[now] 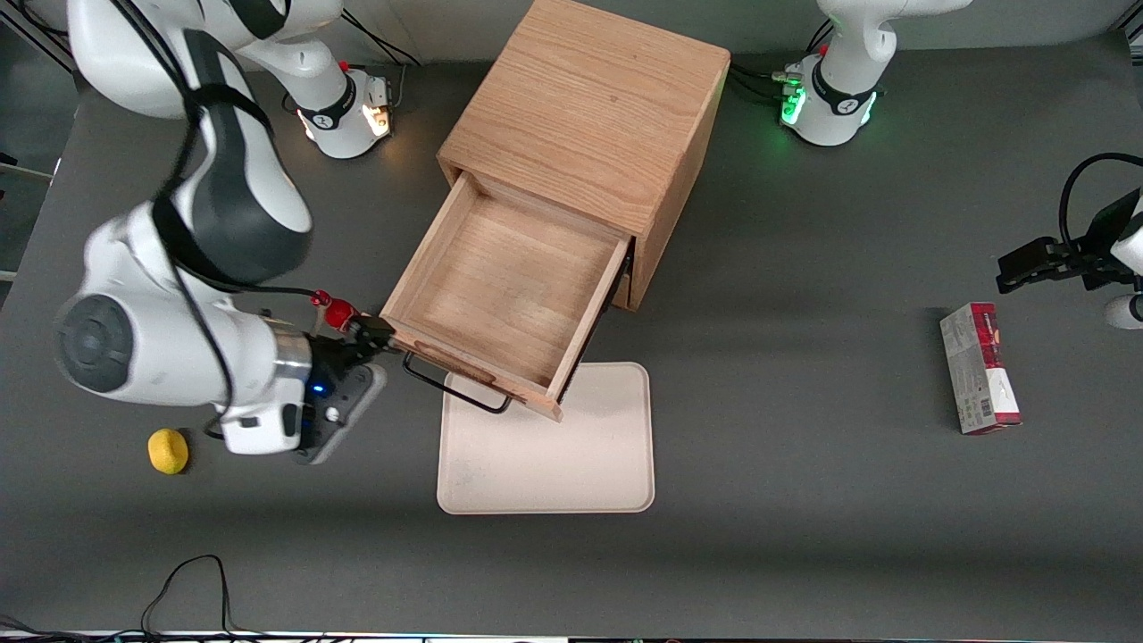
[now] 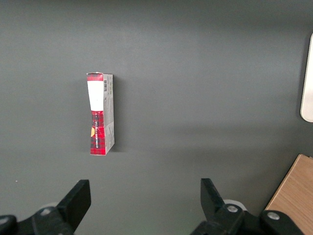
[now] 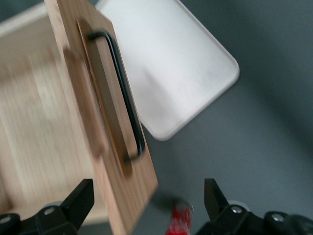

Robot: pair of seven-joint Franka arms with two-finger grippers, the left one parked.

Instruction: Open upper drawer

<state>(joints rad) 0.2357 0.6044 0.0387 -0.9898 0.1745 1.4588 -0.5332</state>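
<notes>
The upper drawer (image 1: 509, 286) stands pulled far out of the oak cabinet (image 1: 589, 107), and its bare wooden inside shows. Its long black wire handle (image 1: 455, 388) runs along the front panel, over the edge of a tray. My right gripper (image 1: 379, 338) is at the end of that front panel toward the working arm's end of the table, higher than the drawer. In the right wrist view the front panel (image 3: 83, 88) and its handle (image 3: 124, 98) show close up. The gripper (image 3: 146, 196) is open, its fingers wide apart with the panel's corner below them, and they hold nothing.
A beige tray (image 1: 607, 446) lies on the table in front of the drawer, partly under it. A yellow lemon (image 1: 168, 450) sits close to the working arm's wrist. A red and grey box (image 1: 979, 366) lies toward the parked arm's end.
</notes>
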